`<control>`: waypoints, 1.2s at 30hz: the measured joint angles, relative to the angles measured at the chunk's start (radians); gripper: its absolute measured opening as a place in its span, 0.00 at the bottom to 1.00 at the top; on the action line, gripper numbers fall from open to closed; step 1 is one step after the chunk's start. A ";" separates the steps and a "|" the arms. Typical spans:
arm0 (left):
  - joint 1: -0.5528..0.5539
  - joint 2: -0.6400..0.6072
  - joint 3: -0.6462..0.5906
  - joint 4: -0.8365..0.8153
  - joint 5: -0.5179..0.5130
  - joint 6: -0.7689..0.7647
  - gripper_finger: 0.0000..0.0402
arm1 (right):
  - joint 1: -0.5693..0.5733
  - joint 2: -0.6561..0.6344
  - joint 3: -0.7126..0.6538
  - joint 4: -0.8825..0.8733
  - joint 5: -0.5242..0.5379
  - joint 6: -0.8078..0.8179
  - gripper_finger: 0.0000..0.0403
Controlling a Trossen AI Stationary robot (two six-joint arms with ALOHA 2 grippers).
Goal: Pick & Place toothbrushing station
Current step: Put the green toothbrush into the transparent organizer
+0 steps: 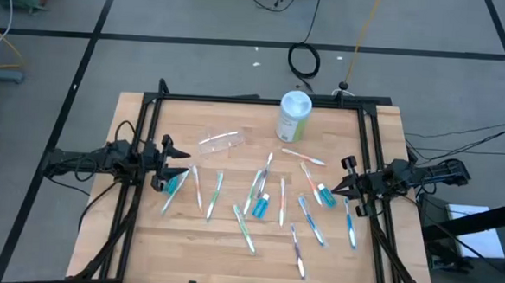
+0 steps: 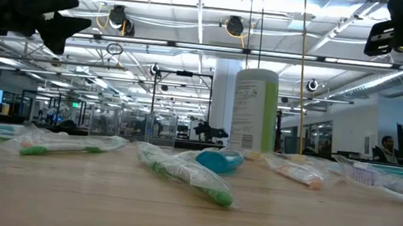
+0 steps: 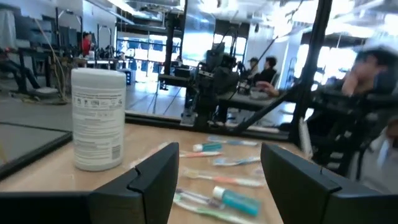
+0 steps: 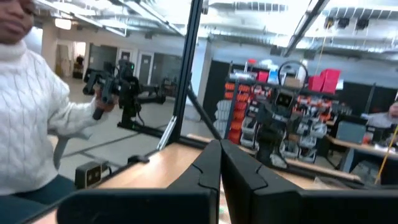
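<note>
Several slim toothbrushes (image 1: pixel 259 189) in white, green, blue and pink lie scattered flat on the wooden table (image 1: pixel 143 240), with small teal tubes (image 1: pixel 261 204) among them. A clear cup (image 1: pixel 222 141) lies on its side toward the far left. My left gripper (image 1: pixel 180 164) hangs open at the table's left side, pointing level toward the right, above a teal tube (image 1: pixel 175 184). In its wrist view its fingers (image 3: pixel 152 180) stand wide apart with nothing between them. My right gripper (image 1: pixel 338 186) hangs shut at the right side, near another tube (image 1: pixel 324 195), its fingers (image 4: pixel 221 171) together.
A tall pale-green canister (image 1: pixel 294 116) with a white lid stands upright at the far edge, right of centre. A black frame (image 1: pixel 263 100) runs along the far edge and both sides. A person in a white sweater (image 4: pixel 31 112) shows beyond the table in the right wrist view.
</note>
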 joint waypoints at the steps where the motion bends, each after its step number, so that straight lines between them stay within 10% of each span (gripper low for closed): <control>1: 0.000 0.000 0.000 0.006 0.000 -0.032 0.58 | 0.000 0.000 0.000 0.011 0.000 0.000 0.01; 14: -0.002 0.000 0.000 -0.108 0.002 -0.262 0.58 | 0.000 0.001 0.000 0.090 0.000 0.011 0.01; 23: -0.096 0.020 0.000 0.128 0.083 -0.234 0.58 | 0.000 0.004 0.000 0.230 0.006 0.028 0.01; 36: -0.281 0.435 0.092 0.330 -0.272 -0.225 0.58 | 0.000 0.099 0.000 0.142 0.466 -0.195 0.01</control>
